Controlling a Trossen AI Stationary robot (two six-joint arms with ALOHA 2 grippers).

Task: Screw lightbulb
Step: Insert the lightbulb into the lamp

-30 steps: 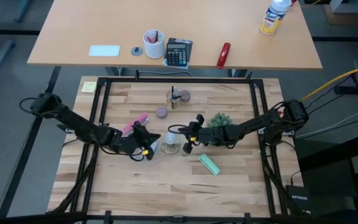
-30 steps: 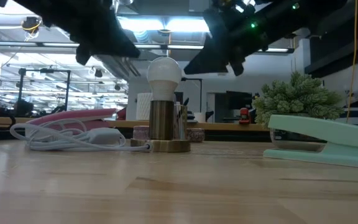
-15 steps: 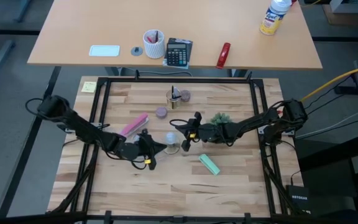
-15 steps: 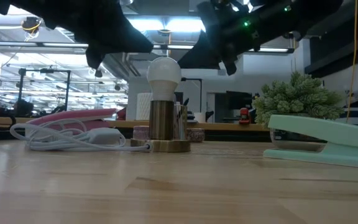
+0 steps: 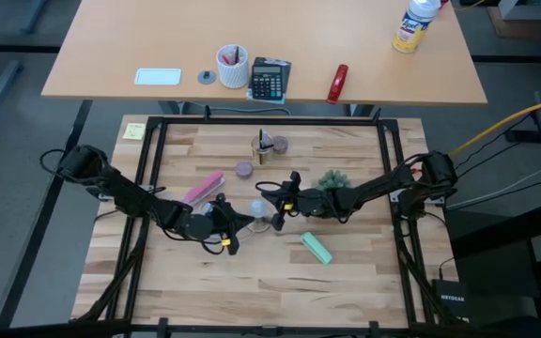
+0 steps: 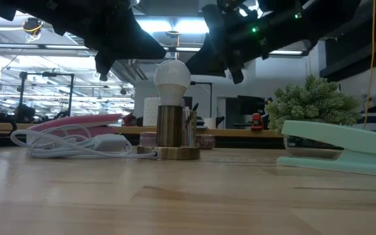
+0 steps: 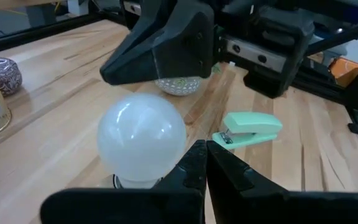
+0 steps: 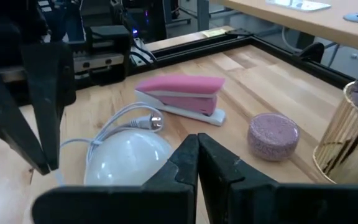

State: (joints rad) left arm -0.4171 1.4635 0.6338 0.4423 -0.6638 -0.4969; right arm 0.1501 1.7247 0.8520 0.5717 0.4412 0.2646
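Note:
The frosted-white lightbulb stands upright in a brass socket on a round base near the table's middle. My left gripper is shut. It hangs just left of and nearer than the bulb, at about the height of the bulb's top. My right gripper, also shut, hangs just right of the bulb, and its wrist view shows the bulb close beyond its fingertips. The two grippers face each other across the bulb. My left gripper has its shut fingertips right beside the bulb's round side; I cannot tell whether they touch it. My right gripper has its shut fingertips close over the bulb's dome; I cannot tell whether it touches either.
A white cord with a switch lies left of the socket, and a pink stapler lies behind it. A mint-green stapler lies near right. A small green plant, a purple disc and a gold wire holder stand farther back.
My left gripper has swung toward the table's near edge and a little right. It has sunk slightly and tipped its fingers lower, closer beside the bulb. The bulb and socket have stayed put. Both grippers have stayed shut.

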